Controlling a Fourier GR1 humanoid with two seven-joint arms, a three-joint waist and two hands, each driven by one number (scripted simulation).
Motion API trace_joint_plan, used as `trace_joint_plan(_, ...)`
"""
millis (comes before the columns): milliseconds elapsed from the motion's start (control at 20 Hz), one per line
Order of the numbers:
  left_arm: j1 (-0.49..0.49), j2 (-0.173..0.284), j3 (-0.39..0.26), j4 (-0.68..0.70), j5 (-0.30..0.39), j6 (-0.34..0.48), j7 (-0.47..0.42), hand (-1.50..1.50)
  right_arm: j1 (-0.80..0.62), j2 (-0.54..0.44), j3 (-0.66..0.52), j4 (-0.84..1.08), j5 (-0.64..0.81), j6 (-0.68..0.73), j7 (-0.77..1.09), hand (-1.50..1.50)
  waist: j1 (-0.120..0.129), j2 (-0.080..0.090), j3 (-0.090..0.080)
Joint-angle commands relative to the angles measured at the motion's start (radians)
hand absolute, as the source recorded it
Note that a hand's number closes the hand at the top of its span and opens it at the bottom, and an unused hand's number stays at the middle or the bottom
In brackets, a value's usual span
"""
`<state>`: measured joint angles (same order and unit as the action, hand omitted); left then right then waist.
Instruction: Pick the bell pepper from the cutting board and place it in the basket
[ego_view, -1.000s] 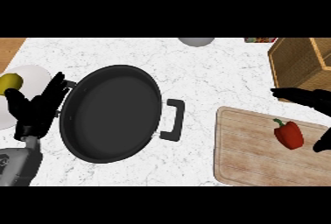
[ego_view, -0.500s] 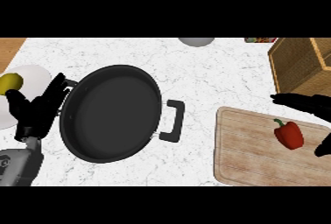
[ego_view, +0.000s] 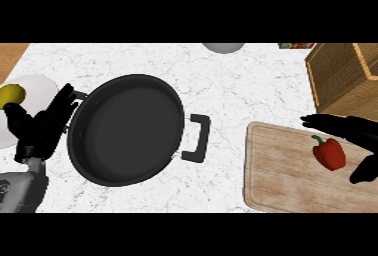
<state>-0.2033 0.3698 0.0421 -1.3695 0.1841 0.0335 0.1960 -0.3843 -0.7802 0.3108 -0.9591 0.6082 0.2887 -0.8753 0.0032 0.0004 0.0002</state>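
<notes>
Reaching in from the right edge, right hand (ego_view: 353, 131) partly cut off by the frame, fingers spread wide and holding nothing, thumb hanging just past the bell pepper (ego_view: 329, 152), fingers arched above it; contact hard to judge. Pepper lying red on the cutting board (ego_view: 284, 175), near its right side. Only a corner of the basket (ego_view: 343, 75) showing at upper right. At left, left hand (ego_view: 38, 127) upright, fingers straight and relaxed, beside the black pan (ego_view: 125, 130), over a white plate (ego_view: 33, 87) with a yellow fruit (ego_view: 11, 93).
</notes>
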Motion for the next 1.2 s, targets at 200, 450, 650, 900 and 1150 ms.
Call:
trace_joint_plan(200,-0.050,-0.012,0.031,0.024,-0.011,-0.014,0.019,0.00,-0.022,-0.008,0.010,0.103,0.141,-0.078,-0.182,1.50,0.005,0.003,0.000)
trace_joint_plan(450,-0.016,-0.031,0.042,0.014,-0.024,-0.030,0.004,0.00,0.062,0.041,0.007,-0.072,0.160,-0.060,-0.072,1.50,-0.006,-0.002,-0.001)
trace_joint_plan(650,-0.013,0.031,0.103,0.058,0.008,-0.095,-0.021,0.00,0.056,0.121,0.002,-0.125,0.153,-0.032,0.084,1.50,-0.012,-0.003,-0.002)
trace_joint_plan(900,0.052,-0.005,0.082,0.007,-0.026,-0.013,0.004,0.00,0.238,0.314,-0.014,-0.208,0.128,-0.110,0.427,1.50,-0.095,-0.031,-0.007)
trace_joint_plan(1150,0.072,-0.011,0.077,-0.017,-0.037,-0.005,-0.012,0.00,0.347,0.415,0.028,-0.412,0.153,-0.117,0.614,1.50,-0.078,-0.026,-0.006)
